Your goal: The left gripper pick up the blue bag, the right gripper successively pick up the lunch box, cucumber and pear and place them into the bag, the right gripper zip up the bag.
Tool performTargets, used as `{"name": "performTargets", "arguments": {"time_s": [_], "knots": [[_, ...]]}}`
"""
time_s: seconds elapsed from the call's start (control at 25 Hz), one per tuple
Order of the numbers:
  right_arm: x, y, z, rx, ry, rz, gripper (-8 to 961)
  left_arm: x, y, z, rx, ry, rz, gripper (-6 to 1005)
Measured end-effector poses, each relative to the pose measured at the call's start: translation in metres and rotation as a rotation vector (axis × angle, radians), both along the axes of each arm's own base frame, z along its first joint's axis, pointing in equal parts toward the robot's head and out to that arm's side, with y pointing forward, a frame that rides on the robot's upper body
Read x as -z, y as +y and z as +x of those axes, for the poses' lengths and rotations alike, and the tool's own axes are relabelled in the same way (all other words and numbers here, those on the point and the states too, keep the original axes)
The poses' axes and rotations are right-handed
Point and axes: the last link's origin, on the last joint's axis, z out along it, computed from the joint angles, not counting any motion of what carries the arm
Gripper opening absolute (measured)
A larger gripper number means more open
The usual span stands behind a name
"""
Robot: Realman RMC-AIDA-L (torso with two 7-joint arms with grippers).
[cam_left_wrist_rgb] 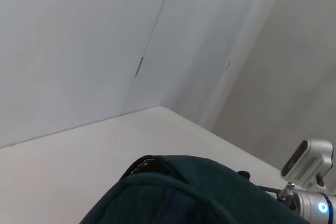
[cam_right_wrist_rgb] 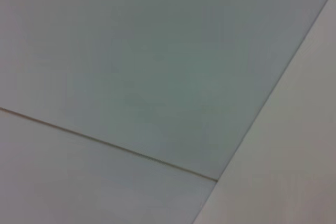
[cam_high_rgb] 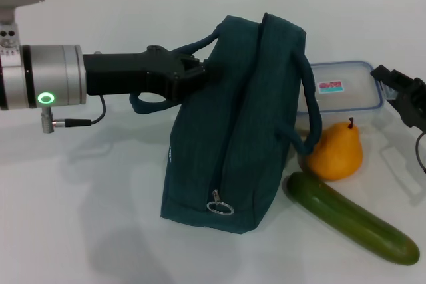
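The blue bag stands upright mid-table, its zipper's ring pull low on the near side. My left gripper reaches in from the left and is shut on the bag's left side by the top edge. The bag's top also fills the lower part of the left wrist view. Right of the bag lies the lunch box. In front of it is the pear, and nearer still the cucumber, lying diagonally. My right gripper hovers open at the lunch box's right end, holding nothing.
The white table runs back to a wall. The right arm's silver wrist shows beyond the bag in the left wrist view. The right wrist view holds only pale wall panels and part of the table top.
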Motion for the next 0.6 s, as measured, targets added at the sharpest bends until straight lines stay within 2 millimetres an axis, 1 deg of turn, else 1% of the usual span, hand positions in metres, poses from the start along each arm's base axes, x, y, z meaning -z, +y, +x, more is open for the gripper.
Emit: {"name": "performTargets", "arguments": {"time_s": [0.04,0.6], "knots": [[-0.0005,0.0002,0.0001,0.001,0.000,0.004,287,0.0001,0.0000,-0.0002,-0.001,-0.001,0.000,41],[-0.0020,0.0015,0.0040,0.015,-0.019,0.010,134,0.0005,-0.0011,0.0001,0.018,0.004,-0.001,42]]}}
